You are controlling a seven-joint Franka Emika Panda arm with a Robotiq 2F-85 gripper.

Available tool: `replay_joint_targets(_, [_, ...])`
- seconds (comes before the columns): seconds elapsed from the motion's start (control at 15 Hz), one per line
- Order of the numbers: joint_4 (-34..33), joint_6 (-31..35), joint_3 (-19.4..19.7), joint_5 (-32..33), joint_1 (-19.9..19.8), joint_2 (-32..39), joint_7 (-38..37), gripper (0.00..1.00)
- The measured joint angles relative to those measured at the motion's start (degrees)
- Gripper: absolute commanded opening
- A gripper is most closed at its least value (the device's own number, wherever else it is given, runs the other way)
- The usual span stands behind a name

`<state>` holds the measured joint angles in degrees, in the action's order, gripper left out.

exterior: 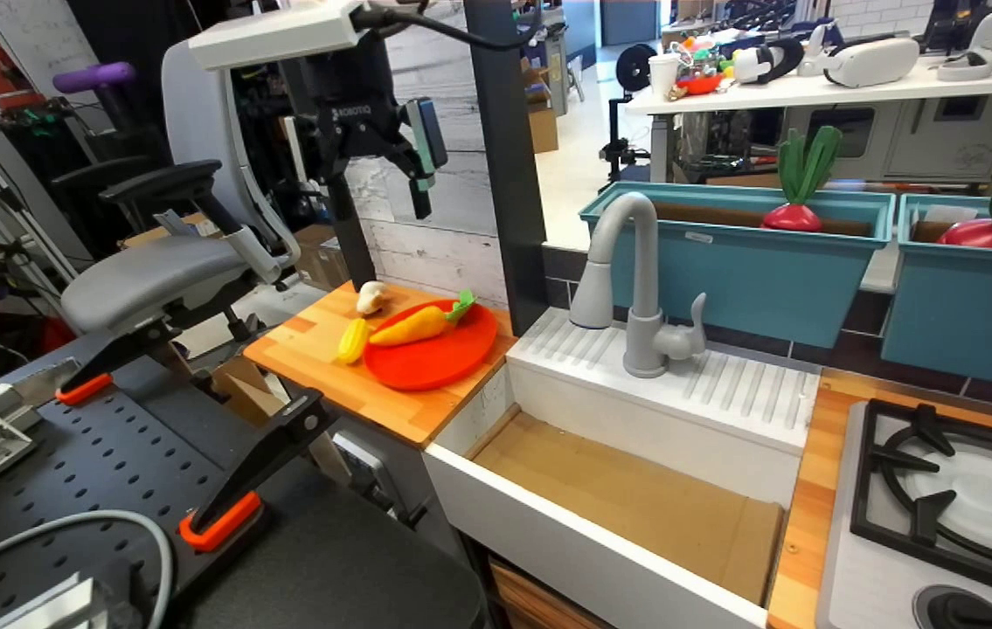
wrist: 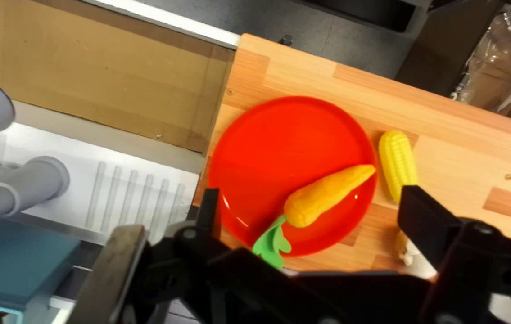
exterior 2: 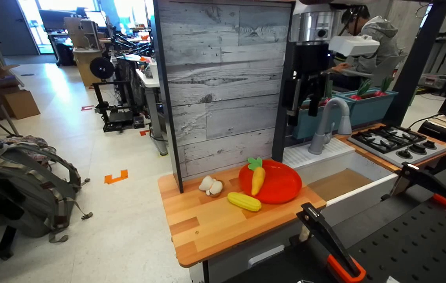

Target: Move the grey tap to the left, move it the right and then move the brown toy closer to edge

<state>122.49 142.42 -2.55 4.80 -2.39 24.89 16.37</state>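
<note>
The grey tap (exterior: 646, 271) stands upright behind the sink, its arched spout pointing down; it also shows in an exterior view (exterior 2: 325, 125) and partly in the wrist view (wrist: 34, 182). The wooden board's edge (exterior: 329, 390) also shows in an exterior view (exterior 2: 242, 236) and the wrist view (wrist: 372, 84). No reddish-brown toy shows clearly; a whitish toy with a brown part (exterior 2: 211, 186) lies by the wall panel, partly hidden in the wrist view (wrist: 403, 247). My gripper (exterior: 380, 201) is open and empty, high above the board's back side; its fingers also show in the wrist view (wrist: 311, 195).
A red-orange plate (exterior 2: 281, 184) on the board holds an orange carrot toy (exterior 2: 258, 181). A yellow corn toy (exterior 2: 244, 201) lies beside it. A dark post (exterior: 504, 175) and wall panel (exterior 2: 226, 90) rise behind. Blue planters (exterior: 740, 271) stand behind the tap. A stove (exterior: 967, 498) is beyond the sink (exterior: 583, 542).
</note>
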Motion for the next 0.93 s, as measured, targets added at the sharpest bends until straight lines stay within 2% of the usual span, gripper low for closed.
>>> replay_joint_targets(0.47, [-4.77, -0.01, -0.98, 1.69, 7.51, 6.01, -4.79, 1.00])
replay_joint_targets(0.93, [-15.56, -1.11, -0.84, 4.95, 13.07, 16.51, -9.58, 1.00])
